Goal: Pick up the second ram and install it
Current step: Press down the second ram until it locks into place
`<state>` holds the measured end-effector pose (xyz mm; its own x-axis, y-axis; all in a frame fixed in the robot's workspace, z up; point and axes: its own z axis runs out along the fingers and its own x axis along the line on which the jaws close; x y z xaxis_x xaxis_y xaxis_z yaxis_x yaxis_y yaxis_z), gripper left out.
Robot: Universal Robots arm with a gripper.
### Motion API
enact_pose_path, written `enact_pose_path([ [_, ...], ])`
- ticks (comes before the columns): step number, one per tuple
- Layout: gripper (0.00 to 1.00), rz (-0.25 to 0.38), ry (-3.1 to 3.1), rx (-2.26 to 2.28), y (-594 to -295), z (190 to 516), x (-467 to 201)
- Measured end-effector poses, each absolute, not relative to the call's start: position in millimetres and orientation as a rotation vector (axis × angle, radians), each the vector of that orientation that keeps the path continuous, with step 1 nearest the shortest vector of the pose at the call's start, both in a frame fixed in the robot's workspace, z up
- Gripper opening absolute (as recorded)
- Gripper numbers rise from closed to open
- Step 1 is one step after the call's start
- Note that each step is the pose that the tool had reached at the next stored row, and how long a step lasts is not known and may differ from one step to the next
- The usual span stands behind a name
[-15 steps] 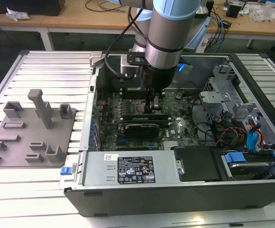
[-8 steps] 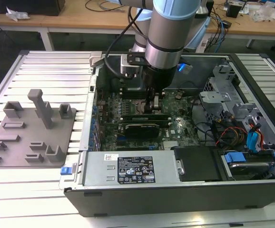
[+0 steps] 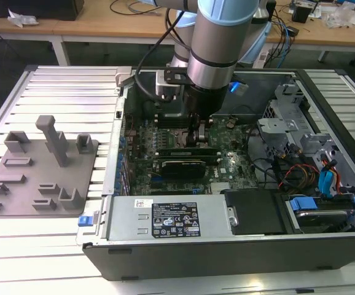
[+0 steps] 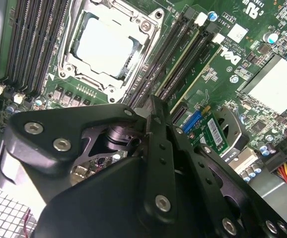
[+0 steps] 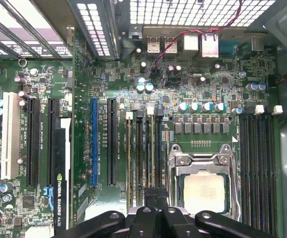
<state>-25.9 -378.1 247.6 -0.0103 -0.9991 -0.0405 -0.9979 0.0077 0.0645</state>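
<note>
The tool sat low over the memory slots beside the CPU socket — pinched narrow, likely pressing the second ram home.

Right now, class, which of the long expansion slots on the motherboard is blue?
The blue slot, second out from the CPU socket side, with black slots flanking it; the rest are black or white.
</note>
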Motion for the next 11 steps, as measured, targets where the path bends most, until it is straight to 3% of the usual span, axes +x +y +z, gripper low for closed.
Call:
enact_pose_path([
  [11, 0.08, -0.116, -2.218, 2.198, -378, 247, -4],
])
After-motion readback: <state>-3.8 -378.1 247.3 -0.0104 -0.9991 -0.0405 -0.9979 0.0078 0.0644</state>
